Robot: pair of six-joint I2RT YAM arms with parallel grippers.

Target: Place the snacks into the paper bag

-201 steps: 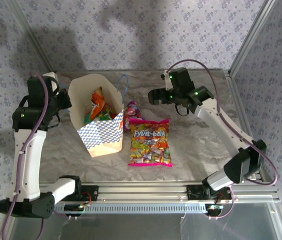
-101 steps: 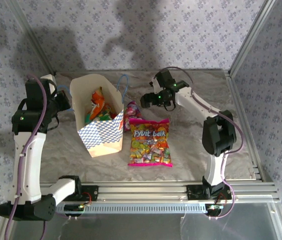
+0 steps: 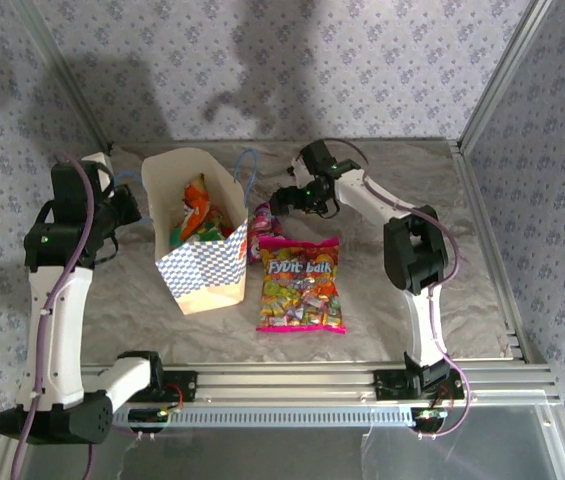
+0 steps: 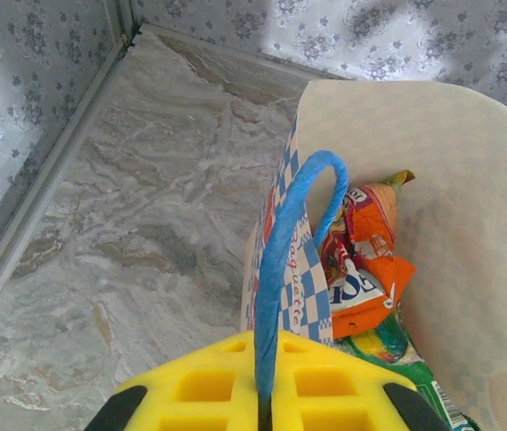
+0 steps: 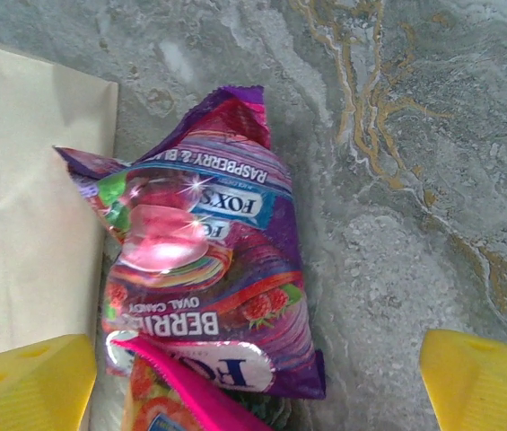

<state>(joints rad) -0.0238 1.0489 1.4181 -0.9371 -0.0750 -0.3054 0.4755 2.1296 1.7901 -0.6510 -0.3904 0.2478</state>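
**Right pincer wide open over the purple packet, left one clamped on the bag handle**

Right gripper [image 3: 280, 203] first: its yellow fingers are spread wide, nothing between them, hanging over the purple packet [image 3: 262, 222] just to the right of the paper bag [image 3: 207, 262]. Behind it the forearm reaches far and left across the table [image 3: 392, 310], and the elbow is folded up high on the right.

Over to the left gripper [image 3: 127, 208]: it is pinched tight on the blue cord handle [image 4: 293, 233] at the bag's left rim, with its arm standing tall and bent over at the top.

The right wrist view brings the purple packet [image 5: 208, 269] up close. It is crumpled, touches the bag's plain wall [image 5: 20, 215], and its near end is overlapped by the edge of the big pink bag [image 5: 172, 377]. From above, that pink bag [image 3: 302, 285] lies flat, near and right of the paper bag.

The left wrist view looks inside the bag, where an orange packet [image 4: 370, 269] and a green one [image 4: 406, 355] already sit.

A second ago the right arm was stretched out towards the right. It has since swung in and dropped to the packet. The left arm has barely moved.
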